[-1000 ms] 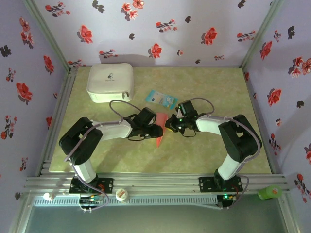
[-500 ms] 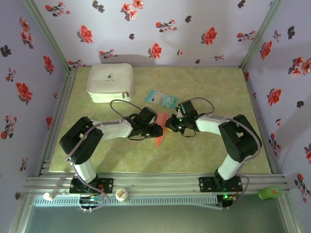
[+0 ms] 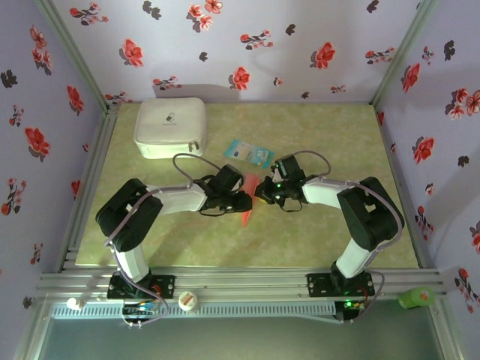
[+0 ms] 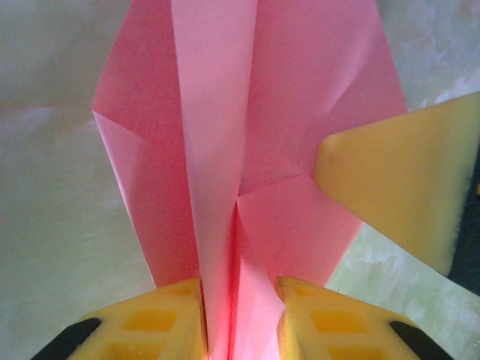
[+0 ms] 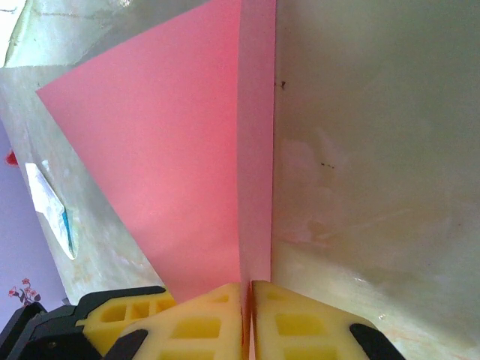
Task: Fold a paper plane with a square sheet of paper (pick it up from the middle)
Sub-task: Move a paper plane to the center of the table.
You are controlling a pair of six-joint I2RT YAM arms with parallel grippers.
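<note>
- From above, the two arms reach inward and meet at the middle of the worktop (image 3: 330, 135). The left tool (image 3: 240, 201) and the right tool (image 3: 260, 193) sit close together over the paper plane (image 3: 246, 214). It is a slim pink piece whose point faces the near edge. How the jaws stand is too small to judge from here.
- Farther back, a white case (image 3: 171, 127) lies near the left rear corner. A small blue packet (image 3: 249, 152) lies between the case and the tools, apart from both.
- In the left wrist view, the paper plane (image 4: 300, 112) lies folded on the worktop with a raised centre ridge. The left tool (image 4: 240, 300) has that ridge between its yellow pads, which are still part open and closing around it, not yet gripping it. A yellow finger (image 4: 397, 195) of the right tool rests on the paper's right edge.
- In the right wrist view, the right tool (image 5: 246, 289) is clenched on a thin upright fold of the paper plane (image 5: 165, 165), with the pads almost meeting. The packet (image 5: 49, 199) lies off to the left.
</note>
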